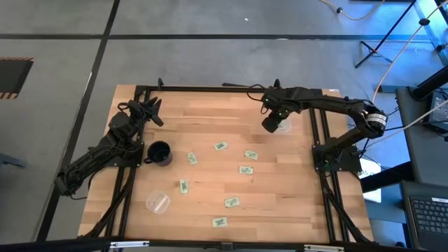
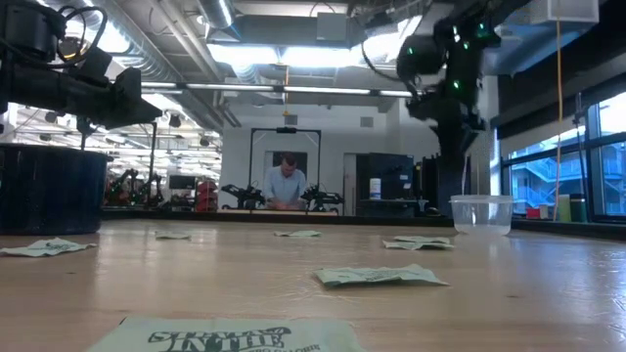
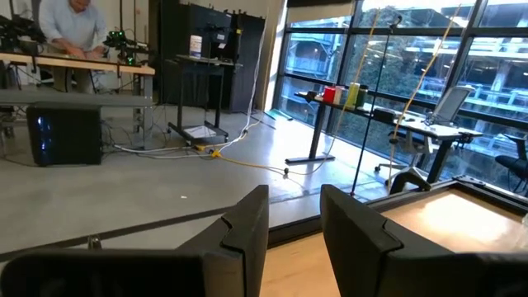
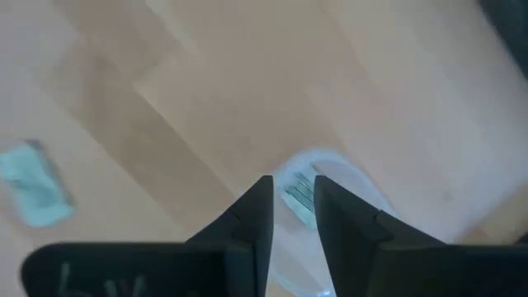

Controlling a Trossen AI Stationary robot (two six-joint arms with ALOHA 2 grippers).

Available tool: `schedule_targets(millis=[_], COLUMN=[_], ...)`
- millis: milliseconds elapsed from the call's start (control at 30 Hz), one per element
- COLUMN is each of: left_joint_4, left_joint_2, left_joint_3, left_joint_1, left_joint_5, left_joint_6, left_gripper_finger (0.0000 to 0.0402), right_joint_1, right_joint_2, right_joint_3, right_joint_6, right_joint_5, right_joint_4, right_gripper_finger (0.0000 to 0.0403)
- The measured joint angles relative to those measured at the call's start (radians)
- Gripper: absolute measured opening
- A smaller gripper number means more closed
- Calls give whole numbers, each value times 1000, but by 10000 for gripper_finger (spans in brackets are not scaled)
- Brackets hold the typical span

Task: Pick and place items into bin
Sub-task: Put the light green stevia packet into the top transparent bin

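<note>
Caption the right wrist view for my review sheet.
Right claw hovers over a clear cup holding a green packet.

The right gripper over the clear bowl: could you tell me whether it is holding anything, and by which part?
Nothing is held: the right gripper stands open above the clear bowl, with a green packet lying inside, below its fingers.

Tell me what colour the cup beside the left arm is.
Black cup, best seen in the high view.

Seven green packets [image 1: 220, 146] on table, one black cup [image 1: 159, 153], two clear tubs [image 1: 157, 203].
</note>
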Motion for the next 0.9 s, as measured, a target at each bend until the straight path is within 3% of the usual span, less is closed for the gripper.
schedule_targets(millis=[333, 467, 900], left_joint_4=[0, 0, 0], left_joint_2=[0, 0, 0], left_joint_3=[0, 0, 0], left_joint_1=[0, 0, 0], left_joint_5=[0, 0, 0], left_joint_6=[0, 0, 0], left_gripper_finger=[106, 106, 106], right_joint_1=[301, 396, 486], right_joint_2=[0, 0, 143], right_joint_3=[42, 42, -47], right_joint_6=[-23, 121, 425], right_joint_5=[-4, -4, 54], right_joint_4=[70, 85, 142], right_gripper_finger=[94, 94, 94])
